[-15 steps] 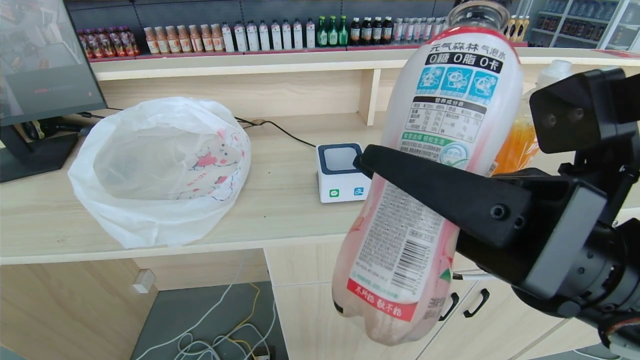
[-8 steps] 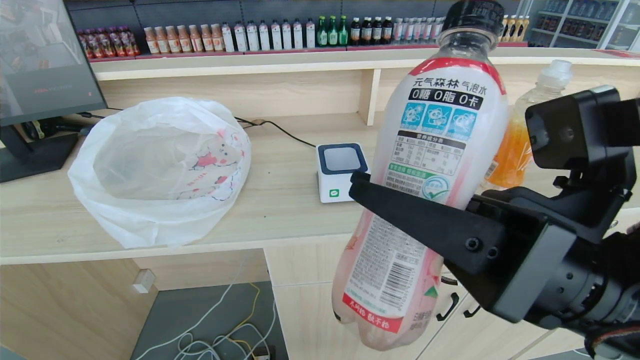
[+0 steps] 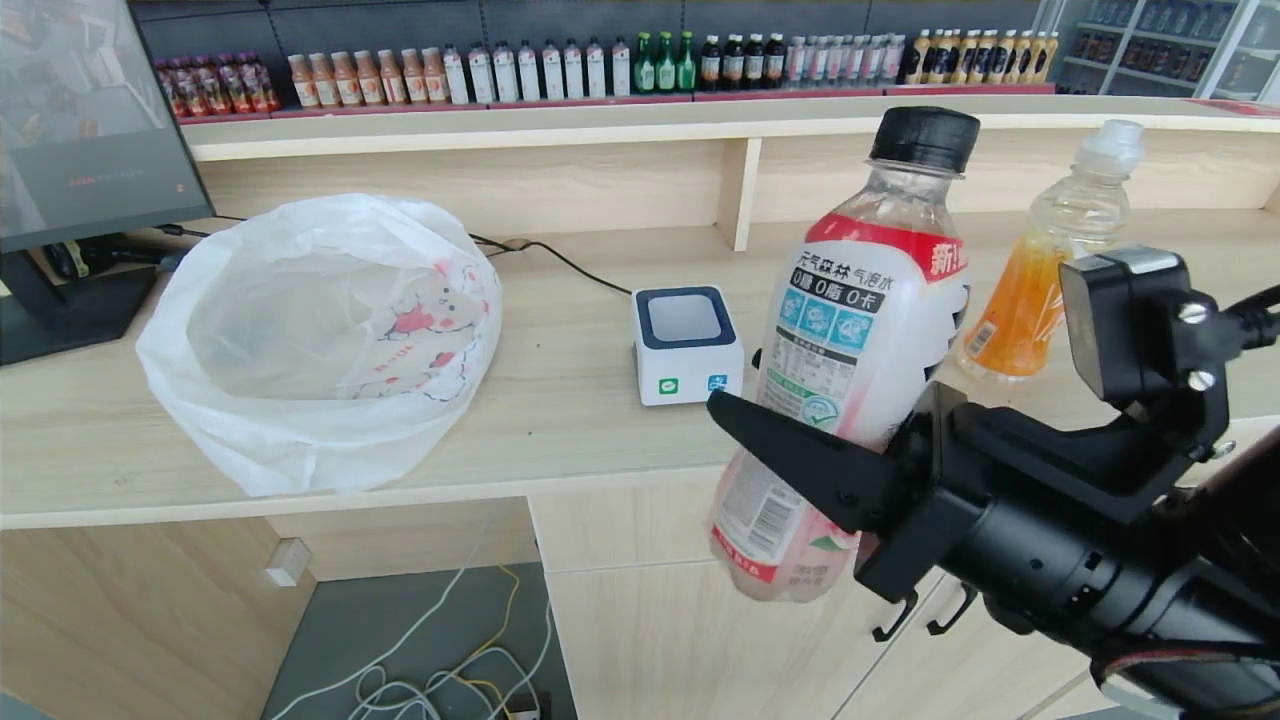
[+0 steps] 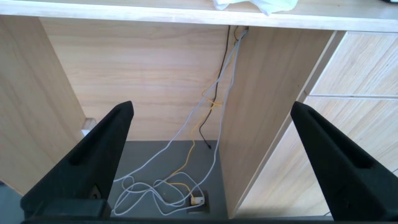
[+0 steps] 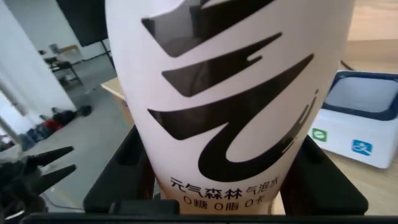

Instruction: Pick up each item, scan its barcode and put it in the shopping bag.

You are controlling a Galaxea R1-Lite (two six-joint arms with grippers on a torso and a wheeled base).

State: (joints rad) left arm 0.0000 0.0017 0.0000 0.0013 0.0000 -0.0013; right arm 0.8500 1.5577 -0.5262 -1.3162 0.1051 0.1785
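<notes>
While the right tool point(image 3: 790, 425) is closed on the pink bottle point(image 3: 860, 310) around its middle, the bottle is held in the air, almost upright with its black cap on top. It is just to the right of the scanner point(image 3: 686, 345), and its lower part hangs in front of the near edge of the tabletop point(image 3: 560, 420). The barcode point(image 3: 770, 515) is low on the label and it faces toward the near side, not toward the scanner window, which looks upward. The shopping bag point(image 3: 320, 340) stands open on the left part of the tabletop, well apart from the bottle. An orange bottle point(image 3: 1030, 290) waits on the far right.

The left tool point(image 4: 211, 112) has its fingers spread wide with nothing between them; it is low, about level with the tabletop, facing the cabinet side.

I judge that the step in hand is the scanning of the first item: it is lifted, but the code is not yet shown to the reader. The next move calls for bringing the bottle left over the scanner and tipping or turning it, so that the barcode faces down to the window. Only after this should it go further left to the bag.
</notes>
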